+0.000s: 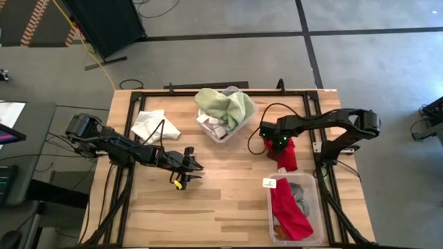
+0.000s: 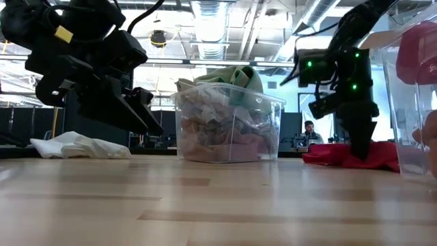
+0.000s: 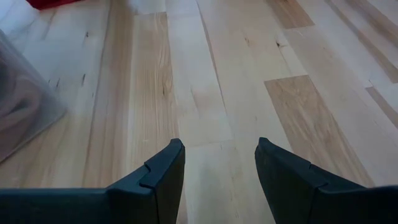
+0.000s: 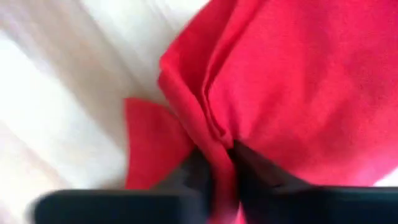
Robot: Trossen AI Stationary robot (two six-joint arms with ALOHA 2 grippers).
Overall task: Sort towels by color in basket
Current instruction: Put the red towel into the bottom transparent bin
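One red towel (image 1: 287, 155) lies at the table's three o'clock; my right gripper (image 4: 225, 163) pinches only a thin fold, which I judge may slip. Left gripper (image 3: 219, 167) waits open at nine.

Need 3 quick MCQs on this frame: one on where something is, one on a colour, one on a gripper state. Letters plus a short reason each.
1. Where is the white towel?
A) in the right bin
B) on the table near the left arm
C) in the right gripper

2. What colour is the towel on top of the middle bin?
A) pale green
B) red
C) grey

3. The right gripper is:
A) wide open over bare wood
B) out of sight
C) pinching a red towel

Key:
1 B: white towel lies on the table.
2 A: pale green towel tops the middle bin.
3 C: right gripper nips the red towel.
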